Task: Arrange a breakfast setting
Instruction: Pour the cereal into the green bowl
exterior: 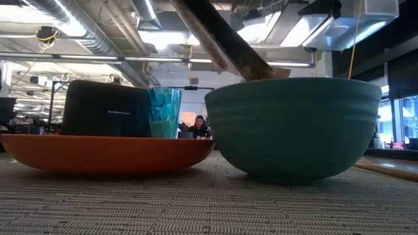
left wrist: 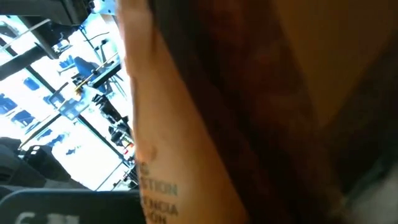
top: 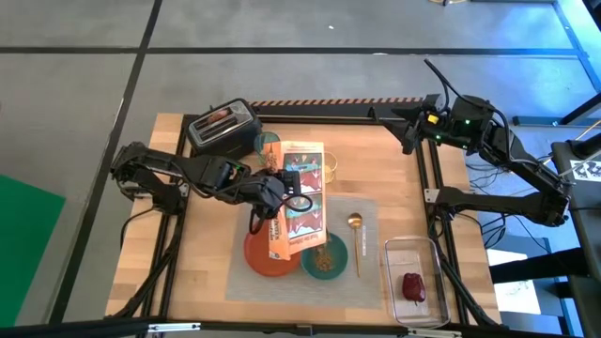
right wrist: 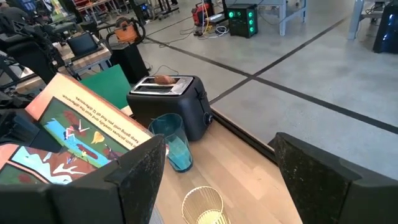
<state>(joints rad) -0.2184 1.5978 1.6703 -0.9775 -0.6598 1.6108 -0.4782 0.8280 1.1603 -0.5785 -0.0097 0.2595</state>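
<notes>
My left gripper is shut on an orange cereal box, tipped over the teal bowl. The bowl holds brown cereal. In the low view the box's lower end reaches the bowl's rim. The bowl and the round orange plate stand on the grey placemat, with the gold spoon to the bowl's right. The green cup stands beside the black toaster, which holds toast. The dark red fruit lies in the clear tub. My right gripper is open at the far right. My left gripper holds the cereal box at about the middle of its length, coming from the table's left with the fingers across the box. The box is lifted clear and slants down toward the near edge, its lower end over the bowl. The box's face fills the wrist view and hides the fingers.
A pale yellow ribbed glass stands at the placemat's far edge, right of the box. A black frame runs along the table's far and right sides. Bare wood shows at the far right and the near left.
</notes>
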